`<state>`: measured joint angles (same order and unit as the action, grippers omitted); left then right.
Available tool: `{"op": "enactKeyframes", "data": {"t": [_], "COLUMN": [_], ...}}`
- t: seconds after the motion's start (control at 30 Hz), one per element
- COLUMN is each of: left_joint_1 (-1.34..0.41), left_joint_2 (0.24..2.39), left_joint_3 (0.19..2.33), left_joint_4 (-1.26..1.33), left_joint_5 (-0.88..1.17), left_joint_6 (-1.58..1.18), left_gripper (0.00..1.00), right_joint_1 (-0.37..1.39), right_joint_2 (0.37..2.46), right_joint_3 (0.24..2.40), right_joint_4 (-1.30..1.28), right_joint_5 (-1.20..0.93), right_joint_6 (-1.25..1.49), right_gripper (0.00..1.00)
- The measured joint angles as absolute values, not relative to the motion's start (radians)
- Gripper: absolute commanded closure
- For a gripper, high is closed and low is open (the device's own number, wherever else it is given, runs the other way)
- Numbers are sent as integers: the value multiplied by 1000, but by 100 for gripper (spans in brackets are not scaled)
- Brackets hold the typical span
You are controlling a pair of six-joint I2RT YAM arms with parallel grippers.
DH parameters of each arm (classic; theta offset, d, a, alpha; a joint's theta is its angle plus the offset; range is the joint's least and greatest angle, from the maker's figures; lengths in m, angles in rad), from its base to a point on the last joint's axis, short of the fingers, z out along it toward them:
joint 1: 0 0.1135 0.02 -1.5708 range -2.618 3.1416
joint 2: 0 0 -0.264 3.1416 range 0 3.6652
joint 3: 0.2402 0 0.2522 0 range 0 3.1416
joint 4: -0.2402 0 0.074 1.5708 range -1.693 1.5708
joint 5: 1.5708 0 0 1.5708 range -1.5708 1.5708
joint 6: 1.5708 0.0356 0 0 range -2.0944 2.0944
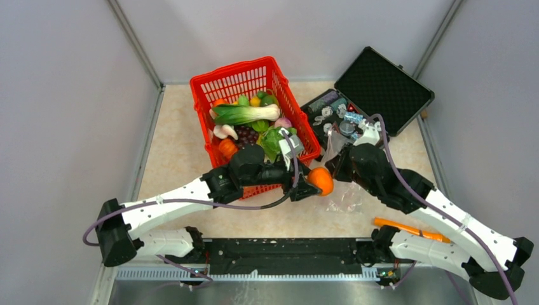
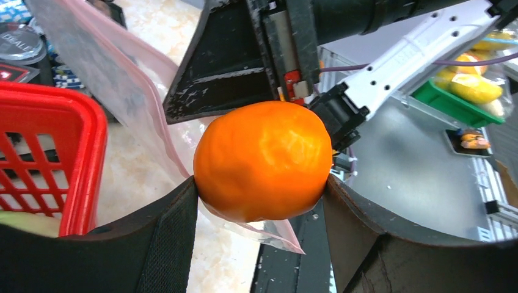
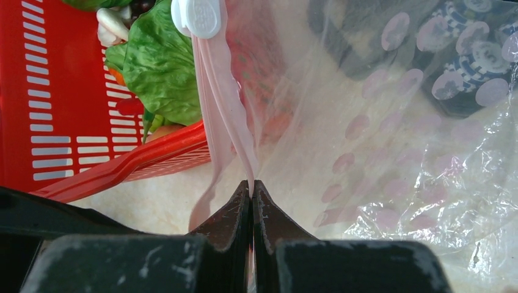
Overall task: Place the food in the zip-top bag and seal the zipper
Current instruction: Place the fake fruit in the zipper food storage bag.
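Observation:
My left gripper point(image 1: 316, 185) is shut on an orange toy fruit point(image 1: 321, 180) and holds it just right of the red basket, next to the clear zip-top bag point(image 1: 345, 194). In the left wrist view the orange point(image 2: 262, 160) fills the jaws, with the bag's pink-edged mouth point(image 2: 131, 91) behind it. My right gripper point(image 3: 251, 186) is shut on the bag's pink zipper strip point(image 3: 227, 116), whose white slider point(image 3: 196, 16) hangs above. Green lettuce point(image 3: 160, 64) and other toy food lie in the basket point(image 1: 219, 86).
An open black case point(image 1: 381, 82) with grey-blue trinkets stands at the back right, behind the right arm. An orange carrot-like piece point(image 1: 410, 230) lies on the table by the right arm's base. Grey walls close in both sides.

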<state>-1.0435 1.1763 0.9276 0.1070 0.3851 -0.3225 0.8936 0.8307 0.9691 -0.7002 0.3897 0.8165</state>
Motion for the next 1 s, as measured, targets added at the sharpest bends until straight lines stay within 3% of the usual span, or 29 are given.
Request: {"op": "enactKeyframes", "data": {"t": [0.5,0.87,1.0], "left_joint_1": [-1103,-1129,-1129], "left_joint_2": [1261,1353,1360], "left_joint_3": [979,1098,1119], "left_joint_4": [-19,-145,-150], "left_joint_5": [109,-22,-28], "left_joint_6": [-242,-241,-242], "left_gripper": [57,33,18], "right_joint_1": [892,887,887], "right_joint_2": [785,746,725], "right_joint_3": [968,971,986], "right_joint_4": [-707,-752,-789], "right_joint_5": [339,358,355], "right_joint_6": [813,816,816], "right_gripper": [100,100,100]}}
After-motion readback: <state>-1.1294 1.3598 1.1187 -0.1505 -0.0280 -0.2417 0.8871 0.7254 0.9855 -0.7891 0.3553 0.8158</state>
